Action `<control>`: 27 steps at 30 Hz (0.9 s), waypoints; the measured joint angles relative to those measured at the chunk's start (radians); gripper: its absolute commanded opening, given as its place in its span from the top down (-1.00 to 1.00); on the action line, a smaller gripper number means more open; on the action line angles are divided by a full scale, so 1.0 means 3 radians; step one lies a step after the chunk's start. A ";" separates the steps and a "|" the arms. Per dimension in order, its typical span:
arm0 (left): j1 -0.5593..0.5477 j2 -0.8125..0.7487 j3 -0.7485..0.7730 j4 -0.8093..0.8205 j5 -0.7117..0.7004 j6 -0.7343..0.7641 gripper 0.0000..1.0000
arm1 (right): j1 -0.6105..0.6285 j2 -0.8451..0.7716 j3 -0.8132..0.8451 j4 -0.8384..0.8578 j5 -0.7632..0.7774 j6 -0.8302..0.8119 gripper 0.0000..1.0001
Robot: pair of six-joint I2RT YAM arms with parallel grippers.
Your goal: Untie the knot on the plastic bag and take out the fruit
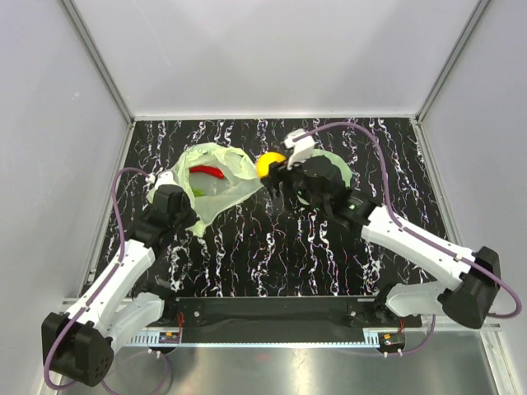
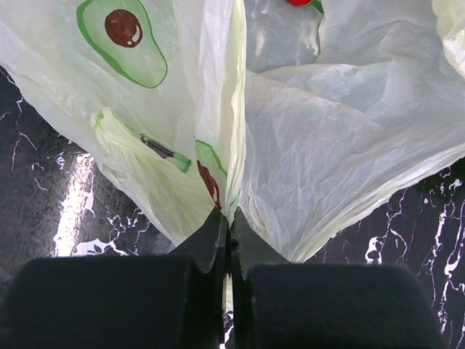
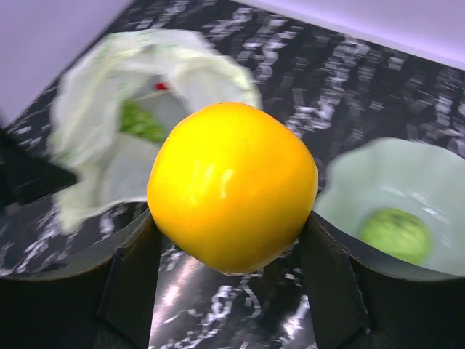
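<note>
Near the far middle of the table (image 1: 272, 247), clamping the yellow-orange round fruit (image 3: 232, 182) in the right gripper (image 3: 231, 247), with the jaws set wide and one dark finger pressing on each side of it. Holding that fruit clear of the black, white-veined surface, between the plastic bag (image 1: 216, 177) on its left and the green wavy-edged dish (image 3: 378, 174) on its right, just beside the bag's right edge in the overhead view. Showing, behind the held fruit in the right wrist view, the bag's mouth gaping toward the camera. Lying inside that bag: the long red piece (image 1: 207, 172) toward the far side and, blurred, what looks like the green grape bunch (image 3: 142, 122) nearer the left wall. Resting in the bottom of the dish, well apart from both grippers: the green round fruit (image 3: 396, 233). Over at the left, pinching a gathered fold of the bag's near, lower corner in the left gripper (image 2: 229, 222), with the jaws pressed fully together on the thin film. Fanning up and away from that pinch in the left wrist view, crinkled pale yellow-green plastic bearing an avocado print (image 2: 123, 40), spreading over the table on both sides of the fingers.
</note>
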 measured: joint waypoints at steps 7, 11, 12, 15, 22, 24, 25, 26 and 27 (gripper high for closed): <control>0.0000 -0.0013 0.0000 -0.0004 0.0064 0.0018 1.00 | -0.0856 0.0137 -0.0079 -0.0347 0.0561 0.0177 0.46; 0.0000 -0.0079 0.0003 -0.0031 0.0092 0.0041 1.00 | -0.1175 0.0576 -0.0079 -0.0483 0.0687 0.0243 0.46; 0.0000 -0.0099 0.0003 -0.0033 0.0094 0.0053 1.00 | -0.1222 0.0675 -0.0079 -0.0510 0.0698 0.0263 0.45; 0.0000 -0.0150 0.0006 -0.0043 0.0097 0.0081 1.00 | -0.1348 0.0909 -0.0071 -0.0563 0.0711 0.0304 0.40; 0.0000 -0.0156 0.0009 -0.0053 0.0131 0.0144 1.00 | -0.1512 0.1157 0.0038 -0.0593 0.0774 0.0361 0.12; 0.0000 -0.0141 0.0009 -0.0053 0.0150 0.0151 1.00 | -0.1536 0.1165 0.0086 -0.0599 0.0773 0.0361 -0.11; 0.0000 -0.0135 0.0009 -0.0053 0.0160 0.0153 1.00 | -0.1541 0.1165 0.0107 -0.0604 0.0769 0.0361 -0.24; 0.0000 -0.0134 0.0008 -0.0055 0.0172 0.0153 1.00 | -0.1549 0.1165 0.0137 -0.0610 0.0758 0.0357 -0.41; 0.0000 -0.0134 0.0009 -0.0055 0.0182 0.0154 1.00 | -0.1553 0.1165 0.0168 -0.0624 0.0722 0.0357 -0.59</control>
